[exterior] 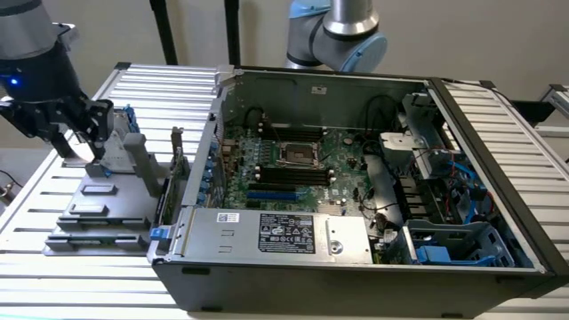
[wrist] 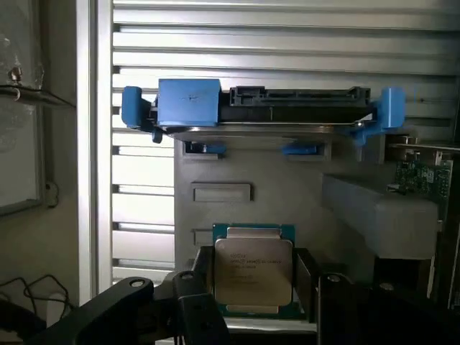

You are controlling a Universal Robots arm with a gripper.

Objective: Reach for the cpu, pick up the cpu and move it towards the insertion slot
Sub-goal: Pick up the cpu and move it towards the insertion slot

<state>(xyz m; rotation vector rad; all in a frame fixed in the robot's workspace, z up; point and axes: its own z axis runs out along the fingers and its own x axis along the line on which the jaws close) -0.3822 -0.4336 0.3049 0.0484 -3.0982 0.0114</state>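
Exterior view: the computer case (exterior: 356, 270) lies open, the square slot (exterior: 298, 155) on the board (exterior: 345, 148) inside it. Outside the case, to the exterior view's left, the gripper (exterior: 80, 143) clamps its jaws on the cpu (wrist: 253, 269), well apart from the slot.

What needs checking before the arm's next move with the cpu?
1. cpu seated between the end effector fingers: ok, one on each side.
2. cpu clear of the grey fixture: ok.
3. Computer case open on top: ok.
4. Insertion slot uncovered: ok.
5. Black cables off the insertion slot: ok.
6. Hard drive apart from the cpu: ok.
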